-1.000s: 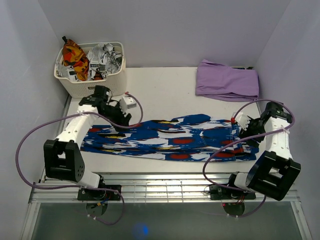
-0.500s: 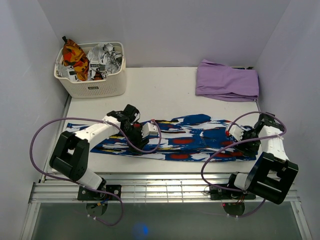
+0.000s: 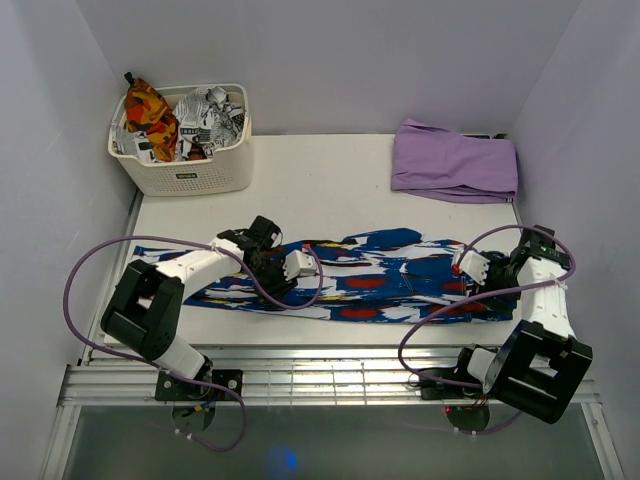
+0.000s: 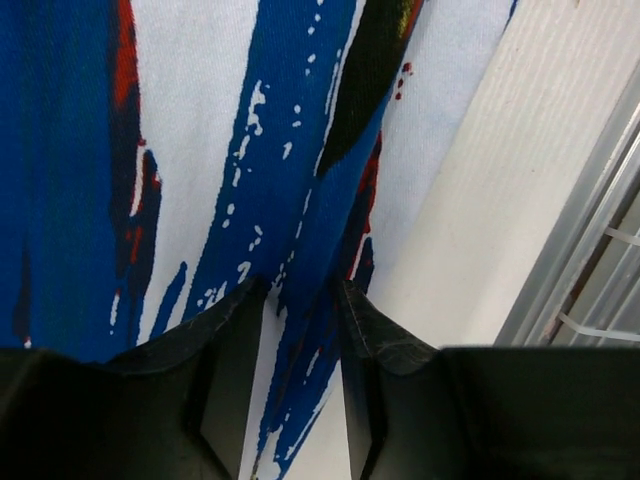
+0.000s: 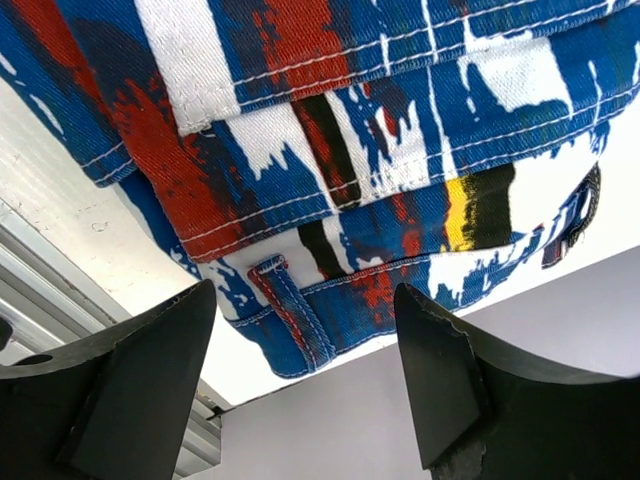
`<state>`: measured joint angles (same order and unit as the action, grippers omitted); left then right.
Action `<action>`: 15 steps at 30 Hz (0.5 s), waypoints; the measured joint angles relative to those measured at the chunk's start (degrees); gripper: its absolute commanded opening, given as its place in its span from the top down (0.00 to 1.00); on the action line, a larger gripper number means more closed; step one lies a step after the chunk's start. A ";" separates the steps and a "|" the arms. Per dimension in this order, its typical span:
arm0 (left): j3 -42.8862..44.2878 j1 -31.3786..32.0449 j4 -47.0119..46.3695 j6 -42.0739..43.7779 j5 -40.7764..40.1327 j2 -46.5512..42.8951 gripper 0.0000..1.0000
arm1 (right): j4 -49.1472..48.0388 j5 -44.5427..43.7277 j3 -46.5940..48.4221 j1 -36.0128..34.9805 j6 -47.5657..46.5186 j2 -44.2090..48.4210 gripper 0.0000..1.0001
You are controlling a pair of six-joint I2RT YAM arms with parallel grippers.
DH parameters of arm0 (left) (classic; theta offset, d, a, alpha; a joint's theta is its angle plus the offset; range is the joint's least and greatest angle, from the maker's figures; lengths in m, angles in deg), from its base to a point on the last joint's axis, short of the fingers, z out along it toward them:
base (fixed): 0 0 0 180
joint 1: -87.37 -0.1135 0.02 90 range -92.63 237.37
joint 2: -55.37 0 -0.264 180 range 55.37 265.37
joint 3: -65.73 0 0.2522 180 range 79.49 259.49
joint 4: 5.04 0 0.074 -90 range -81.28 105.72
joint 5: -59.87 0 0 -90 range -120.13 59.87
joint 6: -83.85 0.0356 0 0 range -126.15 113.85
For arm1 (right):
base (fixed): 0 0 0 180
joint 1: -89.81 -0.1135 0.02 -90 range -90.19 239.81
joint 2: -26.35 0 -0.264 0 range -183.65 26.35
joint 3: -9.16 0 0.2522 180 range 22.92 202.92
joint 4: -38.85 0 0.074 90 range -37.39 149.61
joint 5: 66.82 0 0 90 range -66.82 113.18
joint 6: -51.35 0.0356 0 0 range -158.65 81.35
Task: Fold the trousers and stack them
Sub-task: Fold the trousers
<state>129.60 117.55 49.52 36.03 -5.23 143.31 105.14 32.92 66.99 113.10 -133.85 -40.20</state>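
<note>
**Figure. Fold and stack the trousers: grasp stage.**

The left end effector (image 4: 302, 300) is part-way closed. Its fingertips (image 4: 245, 310) press on the trousers (image 3: 380, 275) close to their near edge, with a narrow strip of cloth between them; whether the cloth is actually pinched cannot be told. The right end effector (image 5: 302, 300) stands wide open and holds nothing. It hangs just above the waistband end, where a belt loop (image 5: 288, 300) and stacked seams show.

The trousers lie lengthwise across the near half of the desk (image 3: 320, 180), legs to the left and waist to the right, apparently already doubled leg on leg.

The step in hand appears to be taking hold of the waist end and of the legs partway along. Next, the left needs a firm pinch through every layer, and the right must descend and close on the waistband.

A lilac garment (image 3: 455, 160) lies at the far right corner, and a basket (image 3: 180, 175) of printed clothes (image 3: 150, 115) stands far left. Both are well apart from the trousers. Only the purple cables (image 3: 290, 295) trail over the cloth and could snag.
</note>
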 measured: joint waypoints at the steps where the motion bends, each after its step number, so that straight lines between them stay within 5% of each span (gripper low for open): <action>1: 0.00 0.00 -0.35 -0.15 -0.15 0.00 0.56 | -0.02 0.00 0.00 0.11 -0.24 0.13 0.23; 12: 0.02 0.00 -2.14 -1.03 -0.94 0.68 0.91 | -0.66 -0.87 -0.66 0.79 -2.99 -1.46 0.21; 15: 0.02 0.00 -1.84 -0.96 -0.76 0.46 1.00 | -1.14 -1.57 -2.40 1.11 -4.28 -1.03 0.29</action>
<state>129.62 117.55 47.68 35.07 -5.99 143.77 104.01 31.35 64.59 114.22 -138.14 -41.22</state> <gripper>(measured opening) 0.042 0.760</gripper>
